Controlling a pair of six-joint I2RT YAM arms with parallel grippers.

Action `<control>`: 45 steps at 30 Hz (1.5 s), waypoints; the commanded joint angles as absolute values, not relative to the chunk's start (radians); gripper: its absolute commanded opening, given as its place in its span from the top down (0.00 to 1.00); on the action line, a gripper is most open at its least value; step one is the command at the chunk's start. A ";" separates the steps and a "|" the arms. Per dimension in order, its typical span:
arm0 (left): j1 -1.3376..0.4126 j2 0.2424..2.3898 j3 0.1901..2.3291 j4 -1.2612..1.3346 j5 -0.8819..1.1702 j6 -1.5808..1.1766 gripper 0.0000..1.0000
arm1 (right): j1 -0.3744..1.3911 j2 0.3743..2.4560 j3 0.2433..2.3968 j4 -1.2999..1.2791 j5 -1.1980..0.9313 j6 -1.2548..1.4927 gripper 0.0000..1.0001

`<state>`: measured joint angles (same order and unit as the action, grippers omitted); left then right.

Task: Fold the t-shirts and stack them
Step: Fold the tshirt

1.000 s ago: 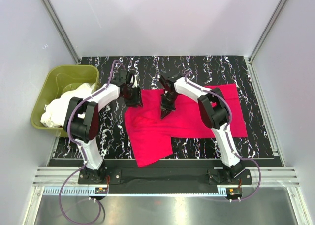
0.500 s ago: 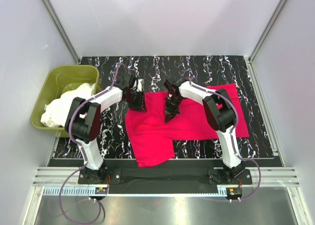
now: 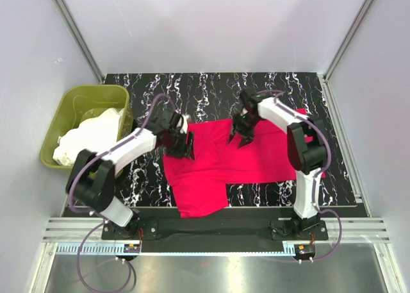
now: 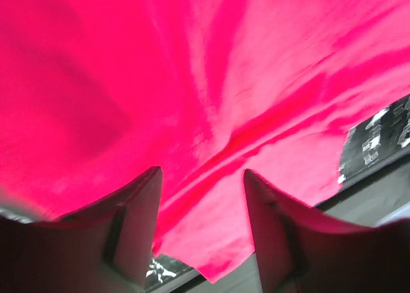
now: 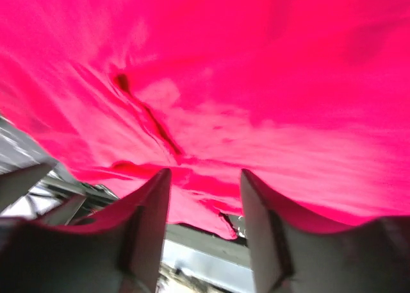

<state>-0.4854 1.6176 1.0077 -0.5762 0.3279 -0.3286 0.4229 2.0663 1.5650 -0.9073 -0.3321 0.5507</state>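
At the far left, an olive-green tub (image 3: 69, 104) is seen just beside the black marbled surface (image 3: 205, 88), with white t-shirts (image 3: 86, 136) heaped inside it. The left hand (image 3: 182, 145) is held low over the left edge of the red t-shirt (image 3: 211, 168), its fingers parted and nothing caught between them. The red t-shirt is spread, rumpled, across the middle and right of the surface, with one part reaching toward the near edge. The right hand (image 3: 242, 136) is poised over the shirt's far edge, likewise spread apart and gripping nothing; mostly wrinkled red cloth is seen beyond its fingers.
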 commanded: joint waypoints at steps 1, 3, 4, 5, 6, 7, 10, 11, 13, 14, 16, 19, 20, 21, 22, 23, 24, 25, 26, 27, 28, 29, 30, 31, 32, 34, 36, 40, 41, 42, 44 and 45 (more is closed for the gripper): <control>-0.471 1.466 1.123 -0.555 0.108 -0.334 0.37 | 0.322 2.011 1.606 -0.849 -0.266 0.564 0.42; -0.450 1.541 1.213 -0.545 0.040 -0.321 0.38 | 0.282 2.084 1.689 -0.862 -0.187 0.546 0.39; -0.442 1.587 1.251 -0.561 0.016 -0.319 0.39 | 0.270 2.112 1.731 -0.914 -0.163 0.537 0.38; -0.434 1.638 1.294 -0.578 0.002 -0.316 0.43 | 0.255 2.138 1.808 -0.939 -0.140 0.523 0.38; -0.417 1.735 1.363 -0.586 0.002 -0.316 0.50 | 0.230 2.173 1.836 -0.955 -0.093 0.497 0.37; -0.410 1.777 1.388 -0.586 -0.035 -0.318 0.53 | 0.215 2.189 1.857 -0.968 -0.071 0.480 0.37; -0.374 1.900 1.442 -0.575 -0.057 -0.365 0.55 | 0.169 2.232 1.955 -0.968 0.003 0.414 0.34; -0.365 1.922 1.446 -0.574 -0.052 -0.379 0.55 | 0.160 2.241 1.969 -0.966 0.053 0.402 0.33; -0.341 1.980 1.468 -0.596 -0.049 -0.411 0.56 | 0.124 2.262 1.988 -0.948 0.077 0.376 0.32; -0.333 1.994 1.473 -0.603 -0.058 -0.426 0.56 | 0.108 2.272 2.003 -0.945 0.083 0.376 0.32; -0.307 2.017 1.456 -0.598 -0.045 -0.469 0.55 | 0.071 2.289 2.005 -0.921 0.083 0.380 0.31; -0.285 2.051 1.466 -0.597 -0.072 -0.491 0.53 | 0.054 2.318 2.011 -0.882 0.100 0.368 0.31; -0.278 2.065 1.479 -0.594 -0.063 -0.491 0.53 | 0.052 2.328 2.019 -0.876 0.100 0.361 0.31; -0.261 2.097 1.514 -0.595 -0.055 -0.489 0.52 | 0.051 2.354 2.029 -0.876 0.100 0.350 0.30; -0.255 2.115 1.538 -0.606 -0.046 -0.486 0.51 | 0.051 2.371 2.054 -0.877 0.100 0.347 0.29; -0.238 2.158 1.593 -0.612 -0.040 -0.483 0.50 | 0.049 2.387 2.068 -0.880 0.098 0.341 0.29; -0.230 2.183 1.627 -0.633 -0.032 -0.479 0.50 | 0.048 2.417 2.081 -0.885 0.104 0.339 0.29; -0.223 2.206 1.656 -0.640 -0.025 -0.473 0.50 | 0.048 2.431 2.104 -0.887 0.106 0.339 0.28; -0.206 2.251 1.722 -0.646 -0.014 -0.465 0.50 | 0.045 2.447 2.118 -0.885 0.095 0.342 0.28; -0.199 2.275 1.756 -0.653 0.021 -0.442 0.49 | 0.043 2.469 2.129 -0.884 0.091 0.347 0.28; -0.192 2.298 1.796 -0.664 0.031 -0.430 0.48 | 0.043 2.482 2.156 -0.884 0.086 0.353 0.28; -0.183 2.351 1.887 -0.678 0.035 -0.417 0.48 | 0.038 2.491 2.170 -0.881 0.068 0.362 0.28; -0.180 2.377 1.935 -0.701 0.044 -0.390 0.48 | 0.037 2.517 2.189 -0.877 0.060 0.368 0.25; -0.173 2.422 2.030 -0.710 0.054 -0.374 0.48 | 0.035 2.531 2.238 -0.882 0.045 0.373 0.25; -0.172 2.440 2.074 -0.721 0.057 -0.362 0.47 | 0.034 2.564 2.270 -0.893 0.038 0.379 0.25; -0.170 2.470 2.150 -0.758 0.058 -0.347 0.43 | 0.029 2.597 2.386 -0.940 0.020 0.377 0.25; -0.170 2.444 2.195 -0.776 0.038 -0.356 0.31 | 0.020 2.629 2.522 -1.033 0.018 0.374 0.24; -0.196 2.188 2.077 -0.752 -0.050 -0.370 0.11 | 0.008 2.553 2.580 -1.176 0.048 0.396 0.08; -0.208 2.139 1.998 -0.744 -0.052 -0.376 0.11 | 0.006 2.516 2.547 -1.193 0.051 0.402 0.08; -0.215 2.087 1.956 -0.742 -0.049 -0.394 0.10 | 0.006 2.428 2.501 -1.221 0.061 0.400 0.07; -0.253 1.920 1.808 -0.733 -0.040 -0.405 0.07 | 0.006 2.255 2.302 -1.235 0.087 0.416 0.07; -0.271 1.861 1.755 -0.741 -0.064 -0.405 0.08 | 0.006 2.188 2.119 -1.203 0.086 0.423 0.07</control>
<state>-0.2134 2.1254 1.8526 -0.7498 -0.0174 -0.3935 0.0116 2.4741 2.3512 -1.1286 0.0517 0.3908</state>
